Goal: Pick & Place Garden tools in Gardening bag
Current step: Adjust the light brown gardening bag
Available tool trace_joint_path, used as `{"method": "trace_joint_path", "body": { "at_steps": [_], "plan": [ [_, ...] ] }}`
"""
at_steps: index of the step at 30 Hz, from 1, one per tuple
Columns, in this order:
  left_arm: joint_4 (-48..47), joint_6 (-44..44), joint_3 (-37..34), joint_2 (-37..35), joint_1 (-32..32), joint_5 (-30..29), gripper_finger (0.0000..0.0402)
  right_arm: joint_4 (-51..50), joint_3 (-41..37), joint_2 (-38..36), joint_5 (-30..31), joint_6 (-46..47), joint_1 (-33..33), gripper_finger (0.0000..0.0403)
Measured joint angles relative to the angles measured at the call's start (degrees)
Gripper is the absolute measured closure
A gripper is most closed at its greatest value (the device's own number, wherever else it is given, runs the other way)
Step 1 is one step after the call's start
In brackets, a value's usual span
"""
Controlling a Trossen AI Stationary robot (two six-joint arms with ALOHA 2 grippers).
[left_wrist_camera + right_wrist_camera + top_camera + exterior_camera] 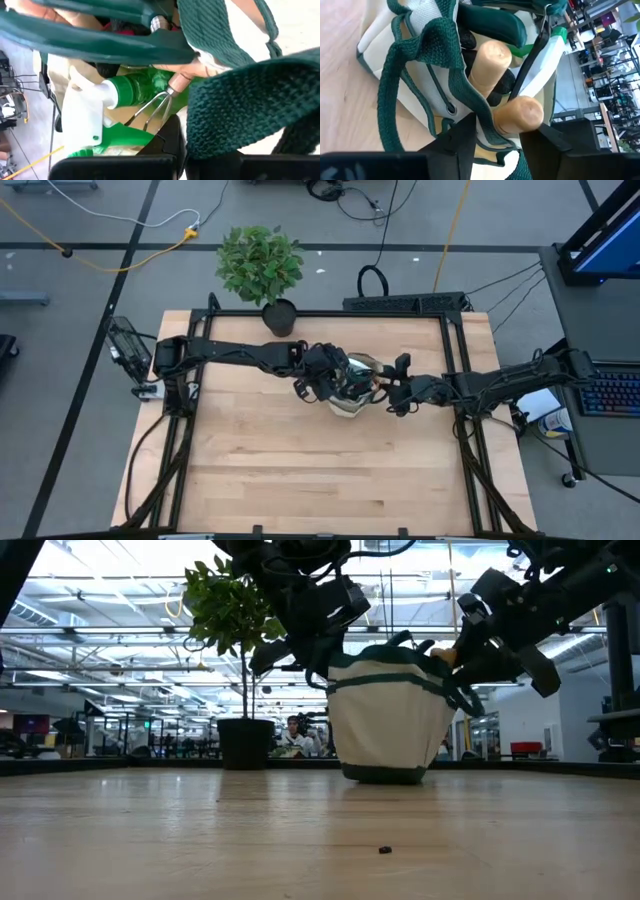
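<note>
- Gardening bag (pixel 388 725) stands upright mid-table, tools inside: two wooden handles (pixel 490 62), a hand rake (pixel 152 107), a green-and-white sprayer (pixel 95 117).
- Right gripper (pixel 497 132) at the bag's rim, fingers apart around one handle and the green strap (pixel 435 55); release clear of the strap.
- Left gripper (pixel 172 145) over the opening; fingers shut.
- Potted plant (pixel 262 270) beyond, at the table's far edge.

The surface (pixel 300 480) is a pale wooden top in a black frame; near its middle, toward the far side, stands the gardening bag (pixel 388 725), beige canvas with dark green trim, upright on its base; at the far edge sits a leafy plant in a black pot (pixel 279 316); a small dark speck (pixel 384 849) lies on the bare near boards.
</note>
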Motion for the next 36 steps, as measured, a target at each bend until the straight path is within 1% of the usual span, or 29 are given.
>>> {"method": "trace_joint_path", "body": {
  "at_steps": [4, 8, 10, 11, 14, 15, 17, 19, 21, 23, 25, 28, 32, 36],
  "plan": [
    [0.15, 0.10, 0.00, 0.00, 0.37, -0.07, 0.0391, -0.24, 0.00, 0.00, -0.24, -1.89, 0.04, 0.0258],
    [0.35, -0.01, 0.00, 0.00, 0.42, -0.27, 0.0398, -0.19, 0.00, 0.00, 1.01, -4.29, 0.07, 0.0262],
    [1.21, -0.02, 0.00, 0.00, 0.43, -0.29, 0.0396, 0.67, -0.09, 0.01, 1.19, -4.52, 0.04, 0.0265],
    [1.79, 0.00, 0.00, 0.00, 0.43, -0.27, 0.0393, 1.49, -0.11, 0.02, 0.74, -3.91, 0.03, 0.0266],
    [2.85, 1.48, 0.00, 0.00, 0.37, 0.38, 0.0392, 3.02, -0.11, 0.00, -4.55, -1.65, 0.07, 0.0272],
    [3.20, 1.86, 0.00, 0.00, 0.39, 0.45, 0.0396, 2.75, -0.11, 0.02, -5.42, -1.55, 0.16, 0.0275],
    [3.71, 0.76, 0.00, 0.00, 0.39, 1.05, 0.0398, 2.94, -0.15, 0.04, -5.40, -1.28, 0.13, 0.0281],
    [3.78, -1.59, 0.00, 0.00, 0.25, 3.22, 0.0394, 4.09, -0.15, 0.24, -4.88, -0.79, 0.04, 0.0286],
    [3.69, -1.83, 0.00, 0.00, 0.07, 4.34, 0.0390, 3.54, -0.15, 0.37, -4.31, -1.39, -0.21, 0.0290],
    [3.66, -0.70, 0.00, 0.00, -0.06, 3.13, 0.0392, 3.03, -0.15, 0.51, -3.59, -1.16, -1.17, 0.0291],
    [3.49, -0.98, 0.00, 0.00, -0.03, 2.99, 0.0397, 3.17, -0.15, 0.66, -5.36, 1.46, -1.35, 0.0291],
    [3.48, -2.88, 0.00, 0.00, 0.29, 3.69, 0.0393, 2.67, -0.15, 0.66, -8.03, 2.16, -1.12, 0.0288],
    [3.34, -7.64, 0.00, 0.00, 0.88, 2.66, 0.0376, 2.73, -0.15, 0.66, -5.86, 3.25, -1.51, 0.0280],
    [3.30, -14.80, 0.00, 0.00, 0.91, 2.39, 0.0357, 2.98, -0.15, 0.66, -6.51, 5.04, -1.39, 0.0262]
  ]
}}
